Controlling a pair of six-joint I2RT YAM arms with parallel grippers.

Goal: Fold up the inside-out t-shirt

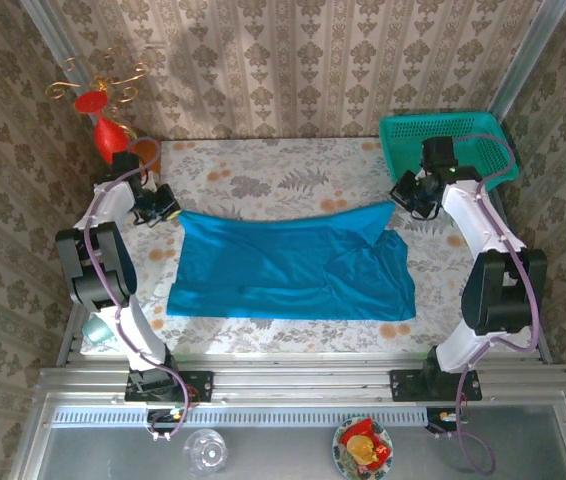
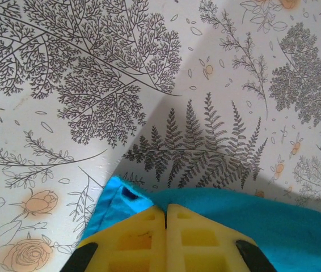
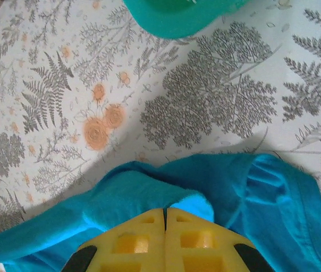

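The inside-out t-shirt (image 1: 288, 266), plain bright blue, lies spread across the middle of the floral table (image 1: 263, 175). My left gripper (image 1: 168, 208) is shut on its far left corner; in the left wrist view the yellow fingers (image 2: 138, 238) press together with the blue cloth (image 2: 285, 221) pinched at their tips. My right gripper (image 1: 403, 197) is shut on the far right corner, lifted a little off the table. In the right wrist view its yellow fingers (image 3: 194, 238) meet over a bunched fold of the shirt (image 3: 149, 192).
A teal mesh basket (image 1: 443, 135) stands at the back right, right behind the right gripper; its rim (image 3: 177, 17) shows in the right wrist view. A red vase (image 1: 109, 135) with gold twigs stands at the back left. A glass and a plate sit below the near rail.
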